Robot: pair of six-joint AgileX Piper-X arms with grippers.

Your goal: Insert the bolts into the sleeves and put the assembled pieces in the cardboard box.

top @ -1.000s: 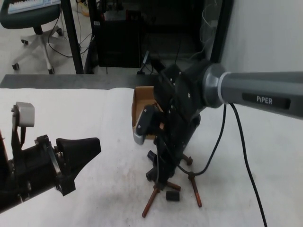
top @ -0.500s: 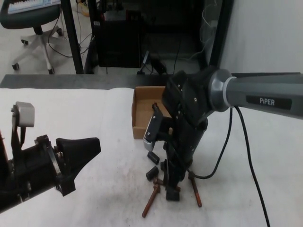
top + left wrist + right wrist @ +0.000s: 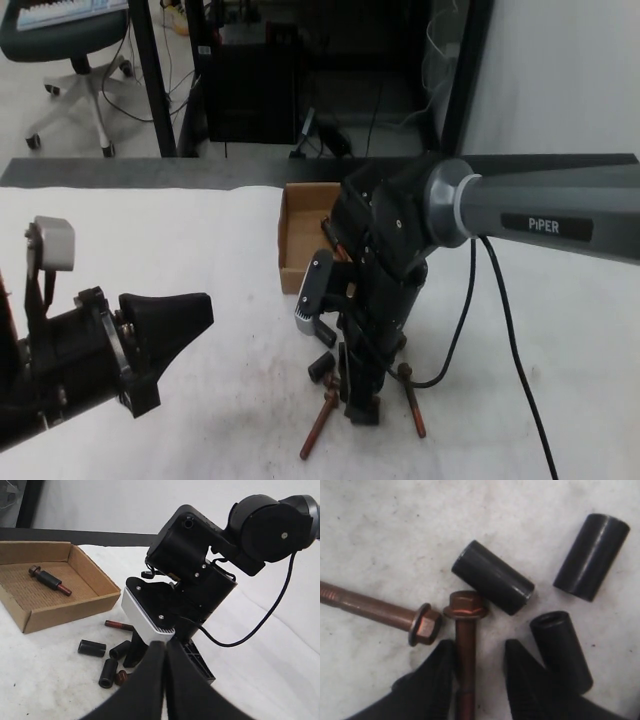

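Fingers (image 3: 147, 685) of the left end effector (image 3: 164, 649) are pressed together, holding nothing, over the white worktop (image 3: 180, 230) and well apart from the parts. Further right, the shallow brown cardboard box (image 3: 75, 602) holds one assembled copper bolt in a black sleeve (image 3: 48, 580). Just in front of it, the right end effector (image 3: 480, 652) stands low with its fingers apart astride a copper hex-head bolt (image 3: 465, 625), with three black cylindrical sleeves (image 3: 492, 577) close by.
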